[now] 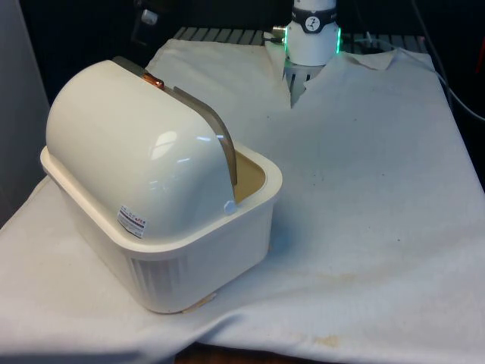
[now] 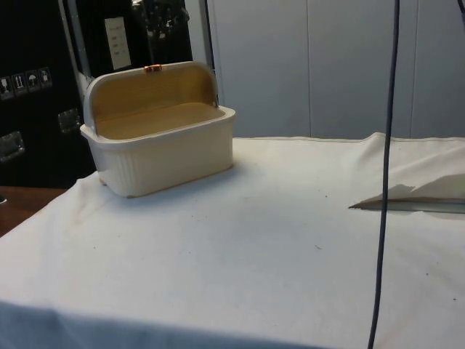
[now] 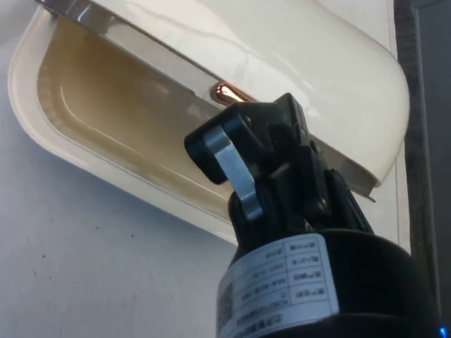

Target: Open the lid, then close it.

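Bread box (image 1: 163,227) sits at the table's (image 1: 364,227) left edge as the front view has it, near that corner, on the white cloth. Its lid (image 1: 136,144) is rolled back, fully open, the tan inside (image 2: 156,120) bare. Copper handle (image 3: 229,91) sits at the lid's edge, with the gripper (image 3: 243,165) up clear of it; can't tell how far apart the fingers are or whether they hold anything. Opening looks done; closing is still left.
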Controlling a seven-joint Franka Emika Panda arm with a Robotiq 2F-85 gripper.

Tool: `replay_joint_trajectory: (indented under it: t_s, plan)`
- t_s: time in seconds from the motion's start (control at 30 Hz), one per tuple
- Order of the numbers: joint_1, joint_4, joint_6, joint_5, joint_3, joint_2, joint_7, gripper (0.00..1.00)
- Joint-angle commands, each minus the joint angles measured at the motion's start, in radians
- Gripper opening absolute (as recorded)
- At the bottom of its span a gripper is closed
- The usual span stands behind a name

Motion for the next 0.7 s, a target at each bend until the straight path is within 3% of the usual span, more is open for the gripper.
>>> replay_joint_trajectory:
  t_s: [0.0, 0.2, 0.23, 0.27, 0.47, 0.5, 0.53, 0.67]
  plan:
    - [-0.011, 0.013, -0.026, 0.023, 0.012, 0.002, -0.020, 0.00]
    - [-0.018, 0.058, -0.093, 0.050, 0.014, 0.021, -0.043, 0.00]
    - [-0.009, 0.061, -0.090, 0.036, -0.001, 0.025, -0.033, 0.00]
    - [-0.019, 0.074, -0.114, 0.063, 0.013, 0.029, -0.054, 0.00]
    - [-0.020, 0.133, -0.172, 0.107, 0.016, 0.066, -0.090, 0.00]
    - [-0.010, 0.129, -0.161, 0.088, 0.001, 0.065, -0.075, 0.00]
    - [-0.020, 0.141, -0.177, 0.113, 0.016, 0.073, -0.096, 0.00]
    - [-0.021, 0.174, -0.198, 0.136, 0.015, 0.101, -0.119, 0.00]
